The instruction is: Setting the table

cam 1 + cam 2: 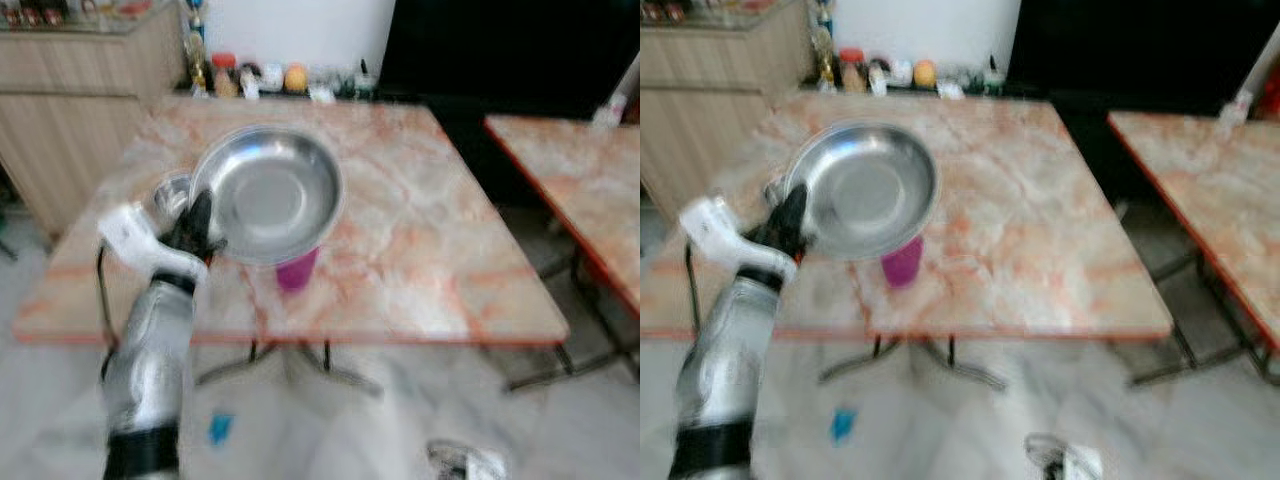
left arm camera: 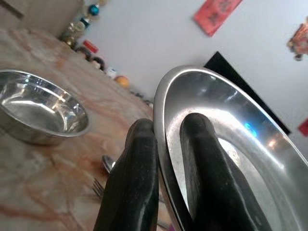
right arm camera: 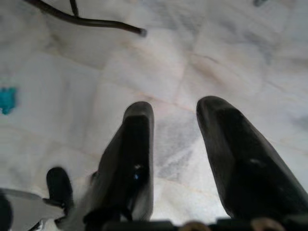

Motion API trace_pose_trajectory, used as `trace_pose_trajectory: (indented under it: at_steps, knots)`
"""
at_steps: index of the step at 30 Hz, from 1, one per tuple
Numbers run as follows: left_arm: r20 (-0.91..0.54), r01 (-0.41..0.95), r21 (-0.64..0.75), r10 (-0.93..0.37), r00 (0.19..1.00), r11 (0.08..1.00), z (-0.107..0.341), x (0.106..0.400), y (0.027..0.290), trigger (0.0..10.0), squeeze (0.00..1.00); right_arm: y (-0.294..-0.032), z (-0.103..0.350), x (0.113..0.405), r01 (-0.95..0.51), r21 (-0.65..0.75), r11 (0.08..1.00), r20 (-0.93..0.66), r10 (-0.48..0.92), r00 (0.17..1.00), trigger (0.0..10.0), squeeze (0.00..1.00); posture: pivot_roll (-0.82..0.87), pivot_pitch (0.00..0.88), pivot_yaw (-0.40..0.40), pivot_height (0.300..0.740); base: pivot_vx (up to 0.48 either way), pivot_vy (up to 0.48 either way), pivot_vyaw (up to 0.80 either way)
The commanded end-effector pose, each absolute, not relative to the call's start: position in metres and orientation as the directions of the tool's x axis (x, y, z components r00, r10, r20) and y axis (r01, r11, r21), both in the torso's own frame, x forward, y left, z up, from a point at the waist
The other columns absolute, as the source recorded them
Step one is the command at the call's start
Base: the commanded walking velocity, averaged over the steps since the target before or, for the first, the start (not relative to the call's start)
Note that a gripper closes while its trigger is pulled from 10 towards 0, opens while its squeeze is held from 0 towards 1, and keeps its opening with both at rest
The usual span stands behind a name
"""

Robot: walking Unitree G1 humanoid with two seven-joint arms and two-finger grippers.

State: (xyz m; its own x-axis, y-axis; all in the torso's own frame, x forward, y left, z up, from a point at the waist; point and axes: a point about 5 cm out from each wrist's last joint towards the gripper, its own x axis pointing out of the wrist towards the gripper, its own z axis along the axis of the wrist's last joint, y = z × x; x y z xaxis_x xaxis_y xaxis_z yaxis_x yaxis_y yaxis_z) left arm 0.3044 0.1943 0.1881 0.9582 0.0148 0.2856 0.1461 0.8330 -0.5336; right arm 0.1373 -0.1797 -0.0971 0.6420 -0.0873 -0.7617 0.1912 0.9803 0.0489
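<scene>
My left gripper (image 1: 200,228) is shut on the rim of a steel plate (image 1: 268,193), held tilted above the near left part of the marble table (image 1: 420,250). In the left wrist view one black finger (image 2: 132,178) lies outside the plate (image 2: 231,144) and the other inside it. A steel bowl (image 2: 38,108) sits on the table beside the gripper, with a spoon (image 2: 109,163) and a fork (image 2: 98,186) lying near it. A purple cup (image 1: 296,270) stands on the table, partly hidden behind the plate. My right gripper (image 3: 175,159) hangs open over the pale floor.
Bottles, jars and an orange (image 1: 296,76) line the table's far edge. A wooden counter (image 1: 70,110) stands to the left and a second marble table (image 1: 590,190) to the right. A small blue scrap (image 1: 220,428) lies on the tiled floor.
</scene>
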Motion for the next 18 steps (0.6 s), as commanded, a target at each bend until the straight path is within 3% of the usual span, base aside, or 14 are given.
trace_pose_trajectory:
  at_steps: [1,18]
  knots:
    - [0.323,0.189,-0.522,-0.012,0.946,0.832,0.197,0.306,0.185,10.0,0.0,-0.189,-0.096,0.137,0.201,0.025,0.979,-0.757,-0.113,0.643,10.0,0.0,0.14,0.0,-0.074,0.74,0.0,-0.398,0.0]
    - [0.333,0.232,-0.419,-0.089,0.939,0.878,0.202,0.304,0.172,10.0,0.0,-0.191,-0.096,0.136,0.193,0.016,0.981,-0.758,-0.114,0.643,10.0,0.0,0.13,0.0,-0.073,0.74,0.0,-0.395,0.0]
